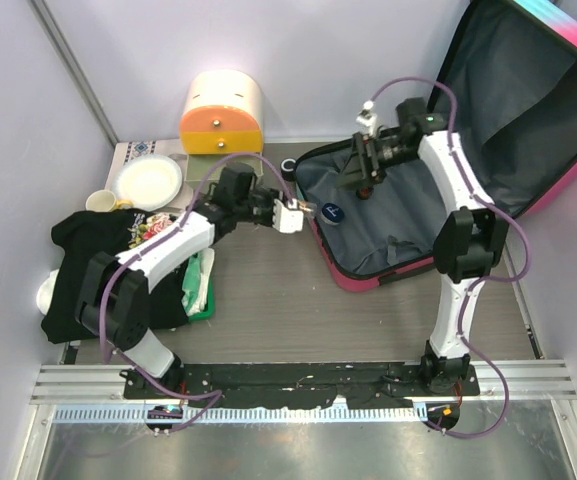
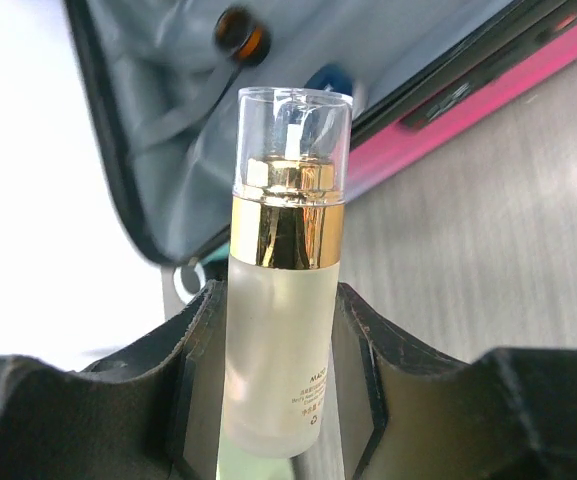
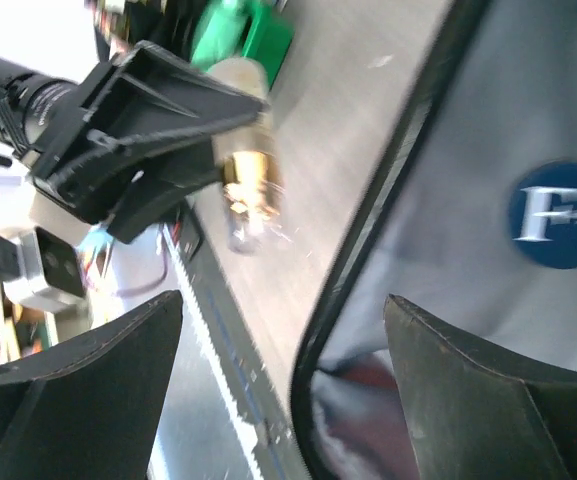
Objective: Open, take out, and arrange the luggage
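Observation:
The luggage (image 1: 528,110) lies open at the right, pink-rimmed with grey lining, its lid propped up at the back. My left gripper (image 1: 293,213) hovers just off its left rim, shut on a frosted bottle (image 2: 280,330) with a gold collar and clear cap, held tipped over between the jaws. My right gripper (image 1: 363,178) hangs open over the luggage's lower half with nothing between its fingers (image 3: 448,400). A round blue disc (image 1: 332,213) rests on the lining (image 3: 488,130) near the left rim. A small amber bottle (image 2: 240,30) lies deeper inside.
A cream-and-orange drawer box (image 1: 222,112) stands at the back. A white plate (image 1: 148,182) and a cup (image 1: 101,202) sit at the left. A black garment (image 1: 93,270) lies beside a green tray (image 1: 200,285). The metal rail (image 1: 298,380) runs along the near edge.

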Controlling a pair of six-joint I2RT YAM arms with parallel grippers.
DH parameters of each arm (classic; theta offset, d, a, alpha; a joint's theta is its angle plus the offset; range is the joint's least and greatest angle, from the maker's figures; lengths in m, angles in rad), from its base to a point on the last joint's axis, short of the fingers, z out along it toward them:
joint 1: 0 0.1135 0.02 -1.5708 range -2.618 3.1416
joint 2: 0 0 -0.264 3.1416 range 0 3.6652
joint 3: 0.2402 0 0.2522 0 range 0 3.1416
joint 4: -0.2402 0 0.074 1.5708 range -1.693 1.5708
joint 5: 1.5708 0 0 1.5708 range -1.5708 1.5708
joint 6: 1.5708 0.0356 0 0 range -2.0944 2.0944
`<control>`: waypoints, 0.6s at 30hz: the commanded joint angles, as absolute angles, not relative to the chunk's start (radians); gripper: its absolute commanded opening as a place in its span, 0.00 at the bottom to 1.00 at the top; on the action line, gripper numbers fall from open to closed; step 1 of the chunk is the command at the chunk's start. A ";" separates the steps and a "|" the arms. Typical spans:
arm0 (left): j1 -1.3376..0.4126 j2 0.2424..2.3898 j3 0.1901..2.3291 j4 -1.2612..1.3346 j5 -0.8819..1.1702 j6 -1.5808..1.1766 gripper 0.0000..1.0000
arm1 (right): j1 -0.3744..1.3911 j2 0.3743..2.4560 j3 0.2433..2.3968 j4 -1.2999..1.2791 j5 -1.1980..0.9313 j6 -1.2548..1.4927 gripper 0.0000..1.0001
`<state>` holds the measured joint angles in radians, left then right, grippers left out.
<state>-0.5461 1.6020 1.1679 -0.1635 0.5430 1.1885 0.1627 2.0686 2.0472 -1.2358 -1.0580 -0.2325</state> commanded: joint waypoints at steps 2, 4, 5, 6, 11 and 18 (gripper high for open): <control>-0.408 1.609 1.299 -0.224 0.551 1.209 0.00 | 0.045 2.042 2.108 -1.008 -1.014 -0.015 0.88; -0.341 1.655 1.366 -0.253 0.535 1.227 0.00 | 0.028 2.036 2.103 -1.008 -1.000 -0.023 0.88; -0.321 1.673 1.403 -0.305 0.534 1.236 0.00 | 0.025 2.026 2.086 -1.008 -0.999 -0.028 0.88; -0.301 1.724 1.437 -0.342 0.528 1.250 0.00 | 0.022 2.019 2.076 -1.006 -0.997 -0.032 0.88; -0.206 1.861 1.609 -0.428 0.506 1.285 0.00 | 0.023 1.987 1.994 -0.983 -1.006 -0.023 0.88; -0.167 2.020 1.735 -0.403 0.457 1.312 0.00 | 0.023 1.957 1.985 -0.997 -0.992 -0.035 0.88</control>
<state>-0.1688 1.9778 1.6447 -0.4099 0.4747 1.2751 0.0257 2.0502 1.9854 -1.0168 -0.9932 -0.0387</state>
